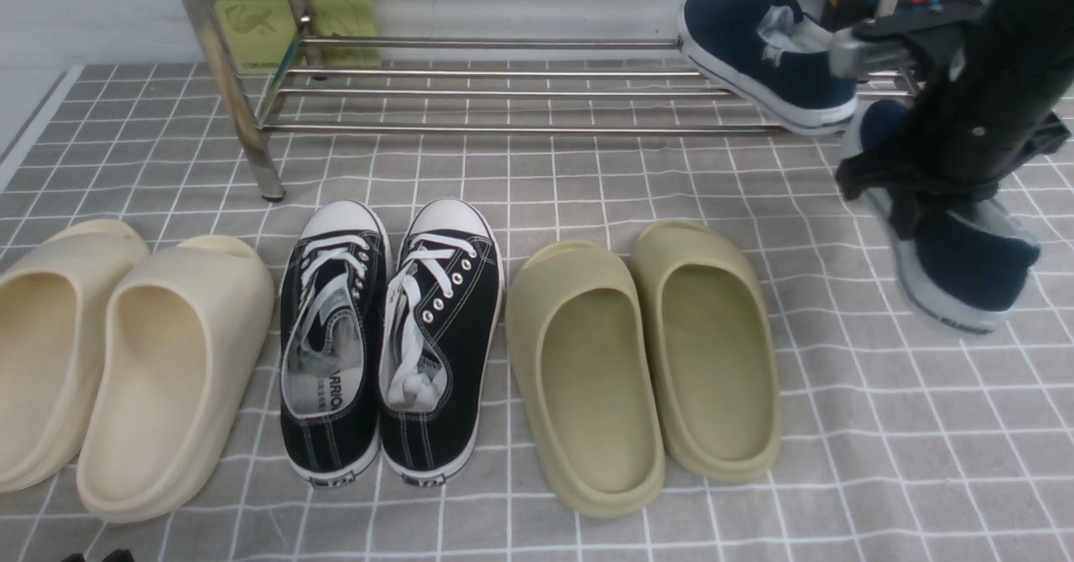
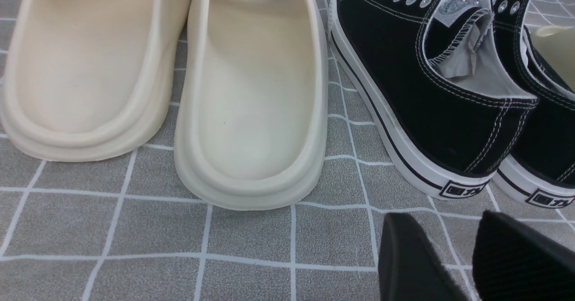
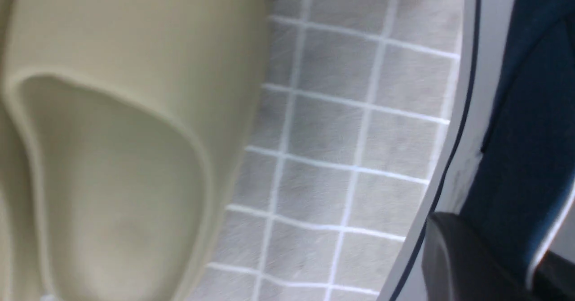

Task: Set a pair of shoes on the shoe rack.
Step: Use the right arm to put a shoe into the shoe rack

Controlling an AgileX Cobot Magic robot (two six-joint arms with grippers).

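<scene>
One navy shoe [image 1: 768,63] sits on the low bars of the shoe rack [image 1: 503,88], in the upper right of the front picture. Its white sole rests on the shiny bars and it leans a little. The other navy shoe [image 1: 965,268] is just below it, at the right edge, off the rack. It is tipped on its side, with the white sole turned to the left. The right pincer [image 1: 910,201] is squeezed tight on this shoe near its opening. In the right wrist picture a black finger [image 3: 462,256] presses on the blue cloth of the shoe [image 3: 530,135].

In the middle of the front picture lie two olive slides [image 1: 646,361], then two black sneakers [image 1: 390,344], then two cream slides [image 1: 117,361] at the far left. All lie on a grey checked cloth [image 1: 881,461].

The left pincer [image 2: 444,229] is low over the cloth on the near side of the black sneakers [image 2: 449,90]. Its two black fingers [image 2: 404,260] stand apart and hold nothing.
</scene>
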